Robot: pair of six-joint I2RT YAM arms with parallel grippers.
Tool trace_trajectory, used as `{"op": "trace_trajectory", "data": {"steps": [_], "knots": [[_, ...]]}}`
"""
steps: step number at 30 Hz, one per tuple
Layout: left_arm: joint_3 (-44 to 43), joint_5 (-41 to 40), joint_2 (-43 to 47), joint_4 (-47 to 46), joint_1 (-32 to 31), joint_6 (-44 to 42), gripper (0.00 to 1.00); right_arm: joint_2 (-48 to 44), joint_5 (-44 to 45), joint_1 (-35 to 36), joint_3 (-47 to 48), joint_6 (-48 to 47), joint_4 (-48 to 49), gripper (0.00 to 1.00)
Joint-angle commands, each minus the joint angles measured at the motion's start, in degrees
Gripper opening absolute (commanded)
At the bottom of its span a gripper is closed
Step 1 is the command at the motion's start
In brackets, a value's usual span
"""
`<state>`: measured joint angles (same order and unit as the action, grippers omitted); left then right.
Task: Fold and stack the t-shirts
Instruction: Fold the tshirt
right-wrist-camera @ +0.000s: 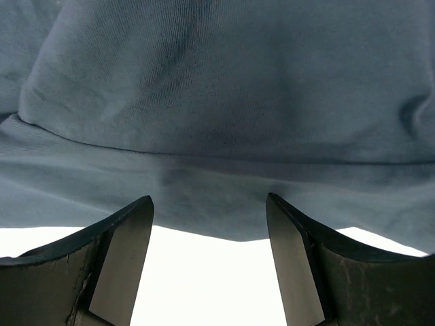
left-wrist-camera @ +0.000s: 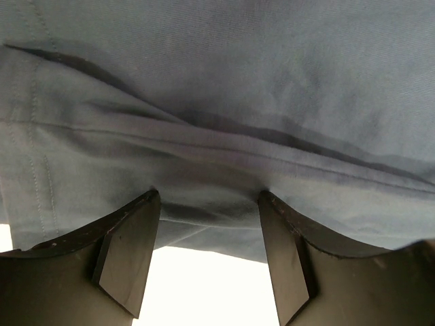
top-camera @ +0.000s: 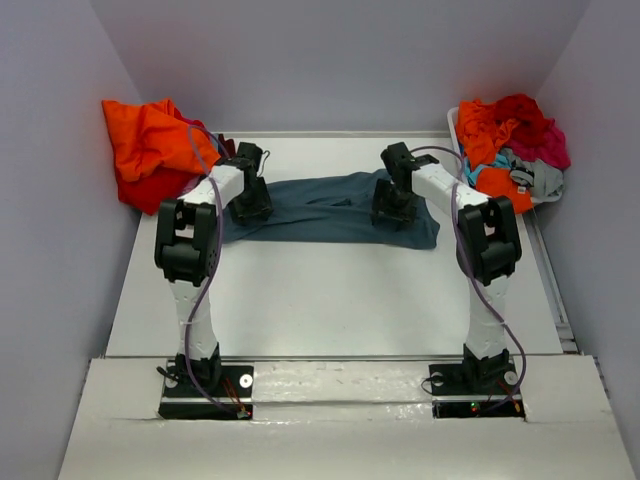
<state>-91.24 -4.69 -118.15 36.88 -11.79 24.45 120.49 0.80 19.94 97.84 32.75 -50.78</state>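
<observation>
Operator: Tool state is requested.

Technician: The left tool (left-wrist-camera: 207, 198) and right tool (right-wrist-camera: 209, 200) are both found released, jaws spread across an edge of the slate-blue t-shirt (top-camera: 330, 205), which is laid crosswise on the tabletop (top-camera: 330, 300).

Operator: Handling is queried.

Technician: Light, limp cloth is expected, and sagging is likely. The seamed edge should be pinched at both ends together.

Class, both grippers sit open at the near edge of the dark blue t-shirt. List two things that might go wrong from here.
1. In the left wrist view, the slate-blue t-shirt lies in overlapping creases at the open left gripper, so closing may pinch an uneven number of layers and skew the fold.
2. In the right wrist view, only the shirt's edge reaches the open right gripper. A shallow pinch may slip when lifted.
</observation>
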Motion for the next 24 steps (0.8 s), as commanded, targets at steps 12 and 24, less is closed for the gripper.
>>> {"op": "trace_trajectory", "data": {"steps": [12, 24], "knots": [[2.5, 3.2, -3.0, 0.5, -0.2, -1.0, 0.70, -0.4, -9.3, -0.2, -9.6, 1.5, 8.0, 0.73], [6.2, 3.5, -0.6, 2.7, -2.5, -2.8, 0.70, -5.8, -8.8, -0.2, -14.4, 3.1, 7.6, 0.73]]}}
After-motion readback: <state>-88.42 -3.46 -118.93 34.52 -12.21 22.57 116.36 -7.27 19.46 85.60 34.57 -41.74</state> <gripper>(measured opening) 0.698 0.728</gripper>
